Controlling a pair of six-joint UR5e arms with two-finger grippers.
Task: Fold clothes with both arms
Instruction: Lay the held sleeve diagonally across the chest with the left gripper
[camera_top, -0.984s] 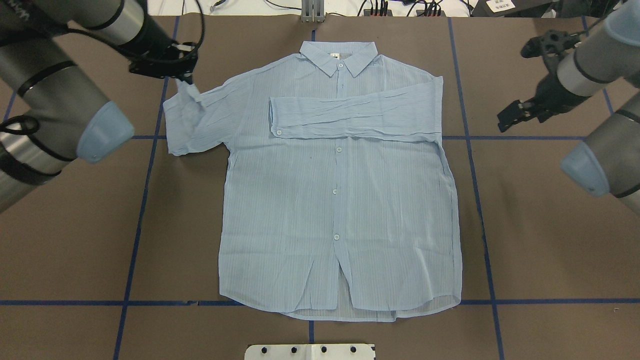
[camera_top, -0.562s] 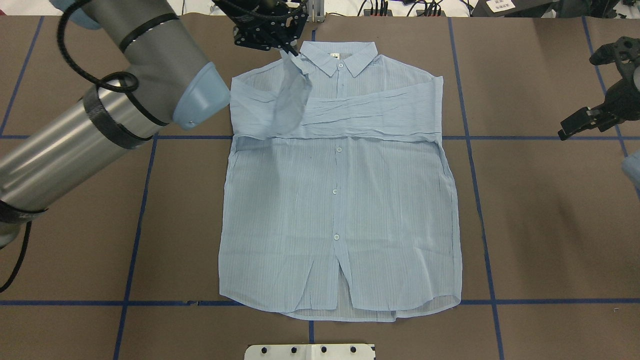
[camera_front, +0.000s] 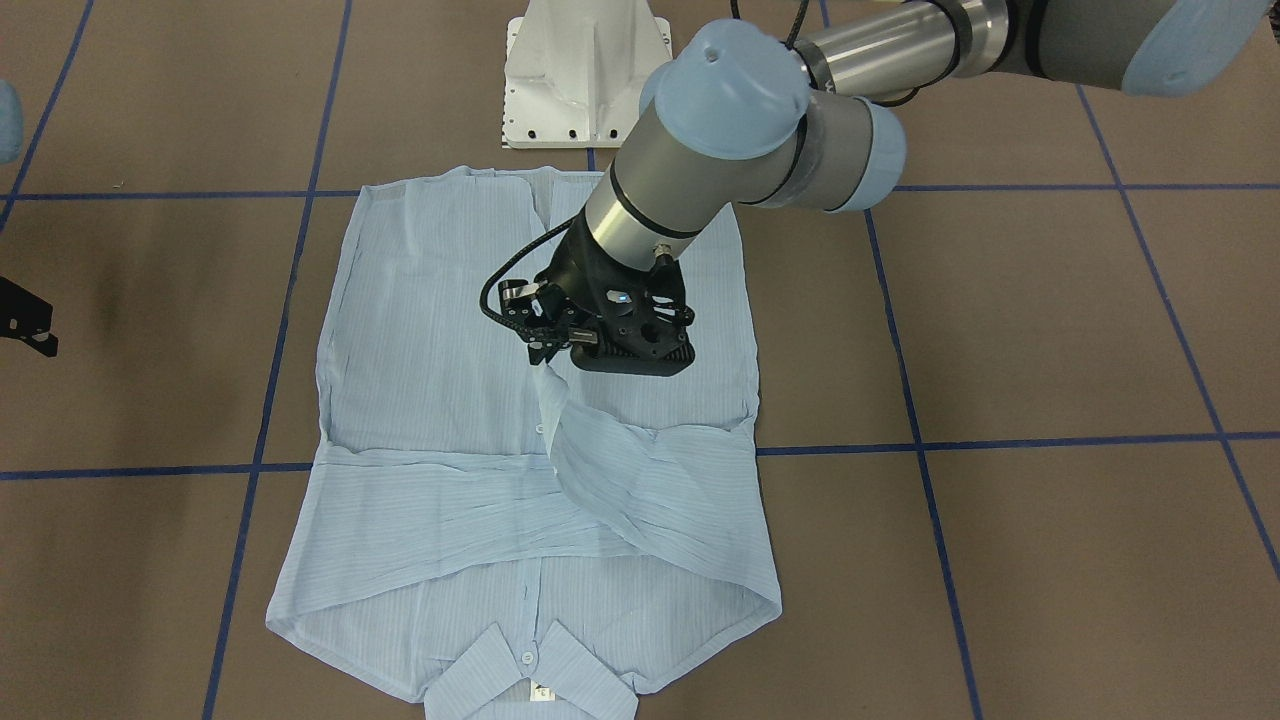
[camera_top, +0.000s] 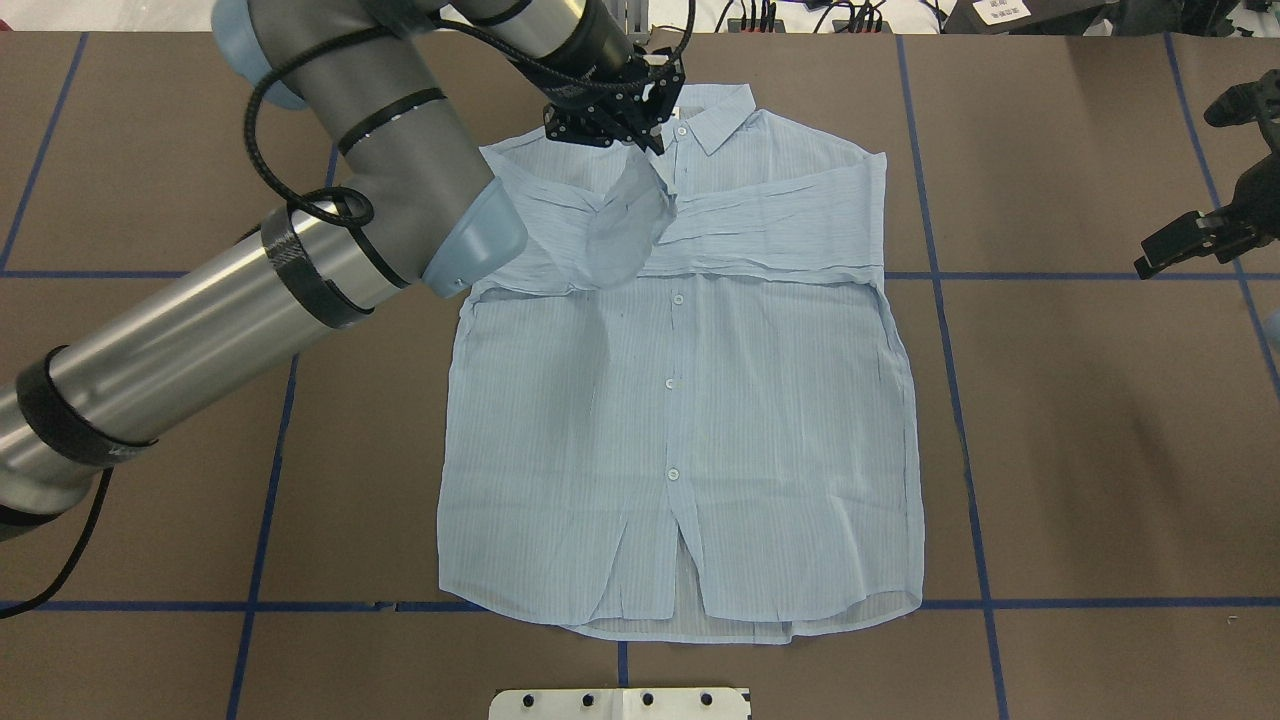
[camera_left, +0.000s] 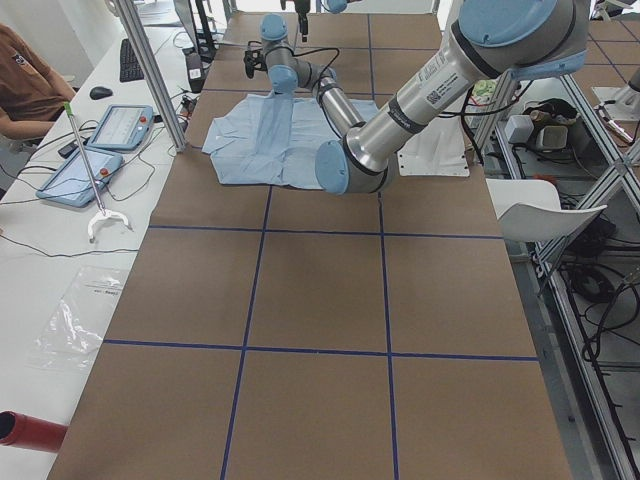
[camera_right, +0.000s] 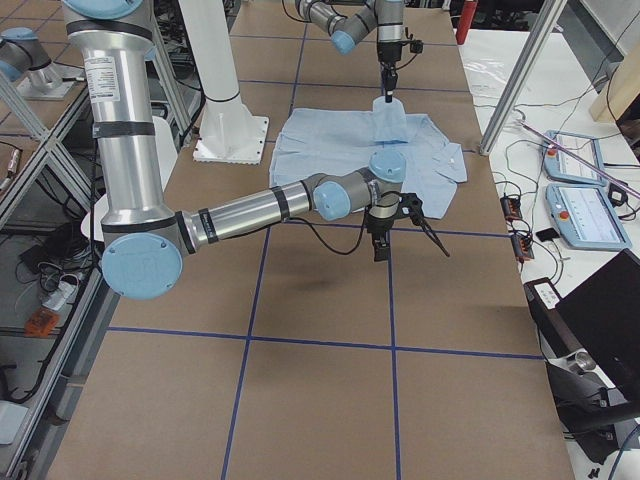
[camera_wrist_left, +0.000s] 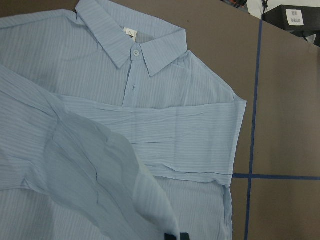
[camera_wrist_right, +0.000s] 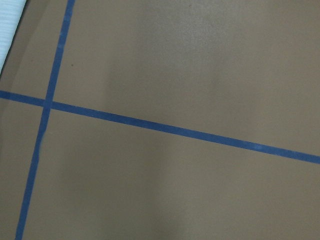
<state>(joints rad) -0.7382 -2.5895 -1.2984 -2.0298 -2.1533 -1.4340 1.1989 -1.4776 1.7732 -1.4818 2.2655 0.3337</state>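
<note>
The left black 2-finger gripper (camera_top: 652, 135) is pinching the cuff of 1 sleeve (camera_top: 620, 225), jaws closed on the fabric. It is holding the cuff raised near the collar so that the sleeve drapes across the chest. The pale blue, finely striped button-up shirt (camera_top: 680, 430) is lying flat, front up, on the brown table with blue tape lines (camera_top: 1050, 450). Its other sleeve (camera_top: 780, 235) is lying folded across the chest. The right black 2-finger gripper (camera_right: 402, 228) is hovering well apart, jaws spread and empty, probably to leave the fold area free.

The fingertips of the left claw (camera_top: 652, 148) are lost in the raised sleeve of the pale blue, finely striped button-up shirt (camera_top: 680, 420). From overhead, that black claw also hides half the shirt's collar. Well clear of the shirt, the right claw (camera_top: 1196, 252) is cut off by the view's edge.
</note>
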